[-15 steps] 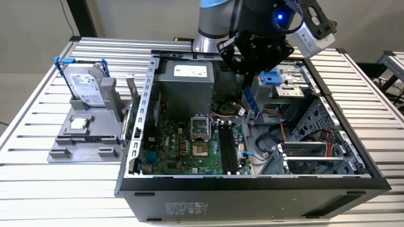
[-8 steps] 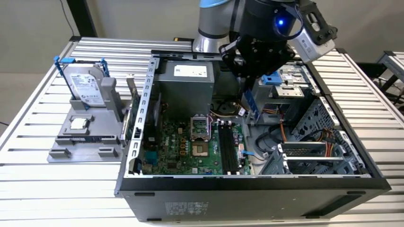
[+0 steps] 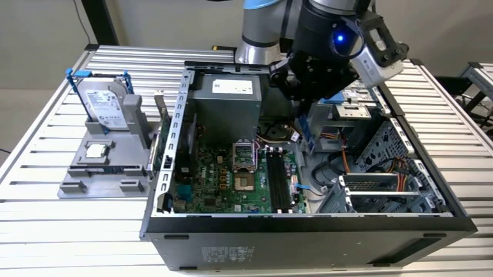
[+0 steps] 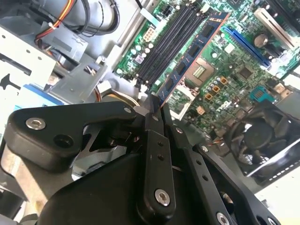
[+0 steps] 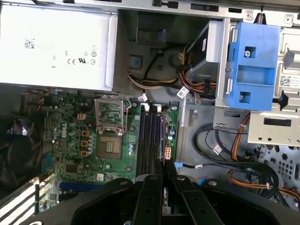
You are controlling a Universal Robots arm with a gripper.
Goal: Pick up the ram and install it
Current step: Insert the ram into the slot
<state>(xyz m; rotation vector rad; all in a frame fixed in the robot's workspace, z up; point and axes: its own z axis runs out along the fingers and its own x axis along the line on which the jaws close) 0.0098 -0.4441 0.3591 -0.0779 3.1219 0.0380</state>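
Transfer step (pick-up judged complete): gripper (image 4: 157, 107), clamped on one end of the ram (image 4: 197, 51), holds it over the open case (image 3: 308, 242), roughly parallel to the memory slots (image 4: 166, 44), unseated; insertion likely demands edge-to-slot alignment.

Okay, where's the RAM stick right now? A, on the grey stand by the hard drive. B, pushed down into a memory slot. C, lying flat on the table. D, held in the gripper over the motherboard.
D: the gripper is shut on the ram, which hangs above the motherboard; the memory slots look empty.
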